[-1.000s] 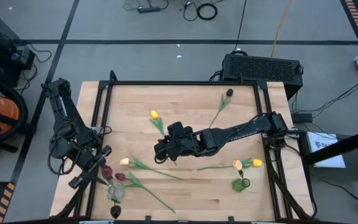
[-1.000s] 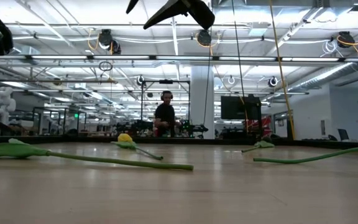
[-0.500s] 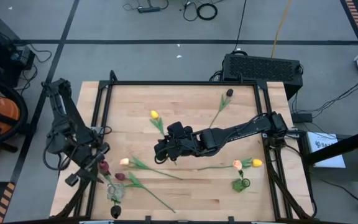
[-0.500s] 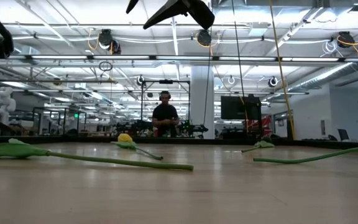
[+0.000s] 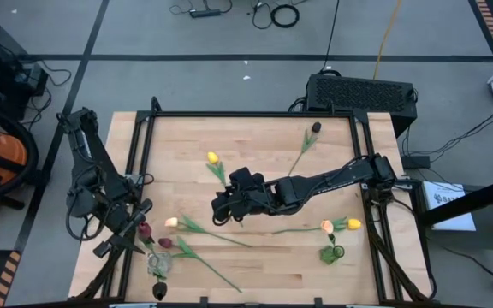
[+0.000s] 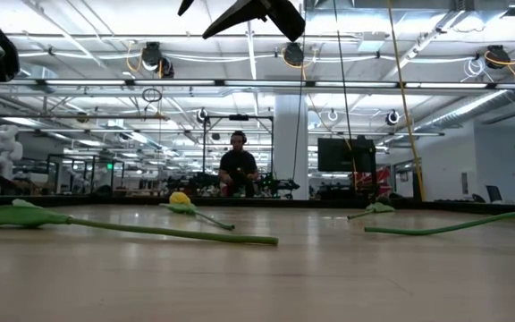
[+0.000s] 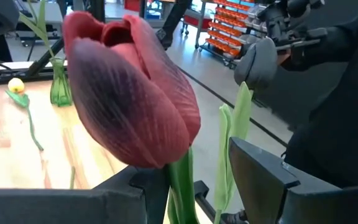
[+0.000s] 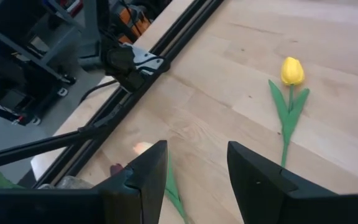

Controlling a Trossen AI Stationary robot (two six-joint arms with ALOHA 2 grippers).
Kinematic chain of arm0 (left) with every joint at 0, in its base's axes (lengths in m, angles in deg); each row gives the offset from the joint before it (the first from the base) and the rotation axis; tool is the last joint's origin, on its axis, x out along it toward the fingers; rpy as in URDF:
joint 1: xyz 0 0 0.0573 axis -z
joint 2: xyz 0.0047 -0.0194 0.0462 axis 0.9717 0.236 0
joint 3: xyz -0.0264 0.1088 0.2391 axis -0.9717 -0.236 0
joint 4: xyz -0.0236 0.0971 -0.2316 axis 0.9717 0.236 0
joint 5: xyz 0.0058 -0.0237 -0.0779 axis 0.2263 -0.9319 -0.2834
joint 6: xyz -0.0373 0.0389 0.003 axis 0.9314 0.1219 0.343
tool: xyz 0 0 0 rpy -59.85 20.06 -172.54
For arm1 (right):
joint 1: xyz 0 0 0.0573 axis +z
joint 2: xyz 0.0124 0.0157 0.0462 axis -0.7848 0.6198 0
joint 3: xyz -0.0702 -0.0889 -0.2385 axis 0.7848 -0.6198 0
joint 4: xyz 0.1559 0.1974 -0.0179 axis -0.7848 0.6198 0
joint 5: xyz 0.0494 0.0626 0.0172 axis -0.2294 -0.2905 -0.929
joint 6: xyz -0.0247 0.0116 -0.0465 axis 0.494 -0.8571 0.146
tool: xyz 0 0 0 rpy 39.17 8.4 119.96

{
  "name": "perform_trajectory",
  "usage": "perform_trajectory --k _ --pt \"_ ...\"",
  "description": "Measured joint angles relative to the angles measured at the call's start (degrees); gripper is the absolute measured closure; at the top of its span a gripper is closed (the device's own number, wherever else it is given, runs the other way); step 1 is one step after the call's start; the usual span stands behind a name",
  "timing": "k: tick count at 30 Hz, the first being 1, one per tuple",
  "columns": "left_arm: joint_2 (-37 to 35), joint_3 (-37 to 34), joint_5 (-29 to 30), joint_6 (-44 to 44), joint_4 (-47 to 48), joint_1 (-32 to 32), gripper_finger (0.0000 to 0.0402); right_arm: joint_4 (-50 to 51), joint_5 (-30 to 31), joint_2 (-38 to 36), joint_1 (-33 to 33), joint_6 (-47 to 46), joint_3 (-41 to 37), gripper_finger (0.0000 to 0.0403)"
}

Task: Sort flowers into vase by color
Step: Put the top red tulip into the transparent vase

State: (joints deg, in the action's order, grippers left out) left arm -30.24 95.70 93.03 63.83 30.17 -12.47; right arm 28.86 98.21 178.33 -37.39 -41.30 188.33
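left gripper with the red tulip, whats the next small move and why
Probably back away from it, as the stem is already in the clear vase. The left gripper has its open fingers around a dark red tulip at the table's left edge, near that vase; the right gripper waits empty mid-table.

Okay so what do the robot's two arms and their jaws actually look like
Both arms are dark, nearly black, built of jointed segments. The left arm looks thin and angular, with loose black cables beside it. The right arm has a bulkier wrist block. Each gripper's jaws are flat, matte dark plates with squared edges.

Left gripper (image 5: 135, 224) raised; right gripper (image 8: 191, 171) jaws parted.
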Motion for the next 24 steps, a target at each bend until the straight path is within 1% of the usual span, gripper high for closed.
perform_trajectory --k 8,14,24 --pt "0.11 0.0 0.06 -0.1 0.52 0.01 0.0235 -1.38 -0.02 0.0 0.0 1.27 0.0 0.0243" --pt "0.09 0.0 3.65 -3.28 0.61 -0.13 0.0235 -1.34 0.0 0.0 0.0 1.27 0.0 0.0243" --pt "0.02 0.31 3.91 -3.32 0.09 -0.11 0.0235 -1.32 0.0 0.0 -0.11 1.17 0.0 0.0243"
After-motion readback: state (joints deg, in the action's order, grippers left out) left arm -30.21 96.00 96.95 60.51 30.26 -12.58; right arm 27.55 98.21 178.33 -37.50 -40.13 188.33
